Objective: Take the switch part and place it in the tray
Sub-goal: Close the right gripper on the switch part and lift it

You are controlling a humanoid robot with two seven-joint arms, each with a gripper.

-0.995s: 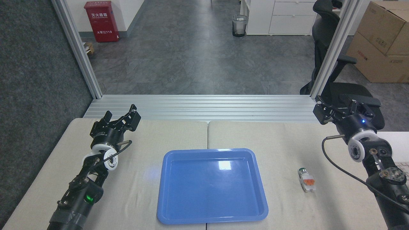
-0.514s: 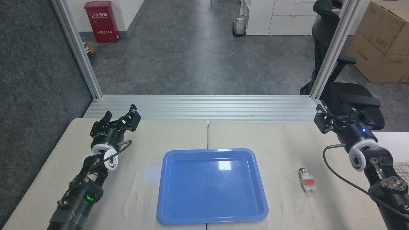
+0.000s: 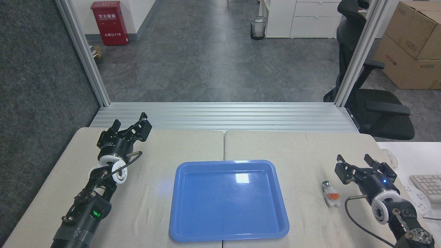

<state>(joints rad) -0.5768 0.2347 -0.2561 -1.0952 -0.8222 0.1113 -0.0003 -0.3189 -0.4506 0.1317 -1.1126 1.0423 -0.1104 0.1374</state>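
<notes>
The switch part [image 3: 330, 194] lies on the surface, right of the tray [image 3: 228, 199]. The right gripper [image 3: 356, 164], jaws open, hovers just right of it. Centre both jaws across the white body, then descend. The left gripper [image 3: 132, 125] is open, idle.

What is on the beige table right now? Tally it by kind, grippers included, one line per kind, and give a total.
Tray, blue, nothing in it: 1
Switch part, lying on the table right of the tray: 1
Grippers, both open and holding nothing, left gripper and right gripper: 2
Total: 4
</notes>
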